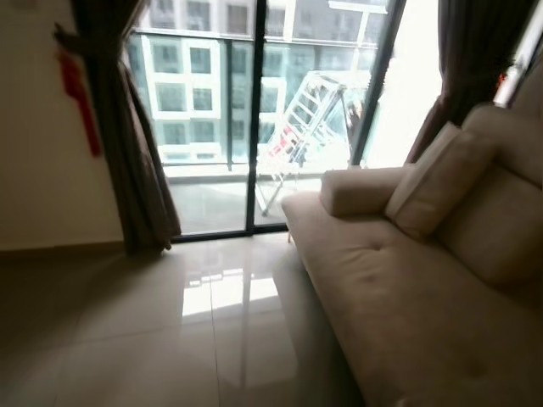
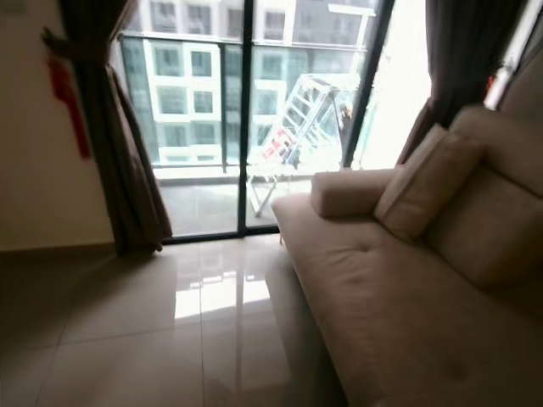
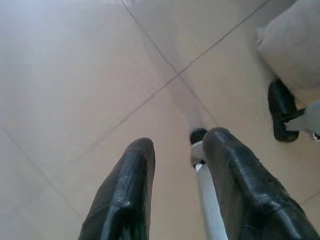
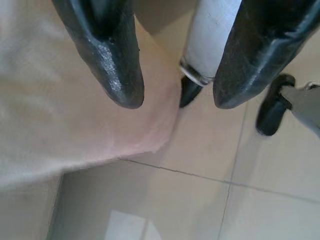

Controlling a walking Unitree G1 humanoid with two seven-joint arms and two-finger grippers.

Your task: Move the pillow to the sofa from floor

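A beige pillow [image 1: 437, 182] leans upright against the backrest of the beige sofa [image 1: 407, 297], next to the far armrest [image 1: 356, 191]. My left gripper [image 3: 181, 140] hangs open over bare floor tiles, nothing between its fingers. A beige fabric corner [image 3: 292, 45] lies off to one side of it. My right gripper [image 4: 176, 100] is open too, hovering just above the edge of beige fabric [image 4: 60, 115] that ends in a corner over the floor. Whether that fabric is sofa or pillow I cannot tell.
Glossy tiled floor [image 1: 170, 331] spreads to the left of the sofa. A glass balcony door [image 1: 254, 119] with dark curtains [image 1: 127, 144] stands ahead, a drying rack [image 1: 310, 119] outside it. White posts with black feet [image 3: 200, 140] [image 4: 272, 112] stand near both grippers.
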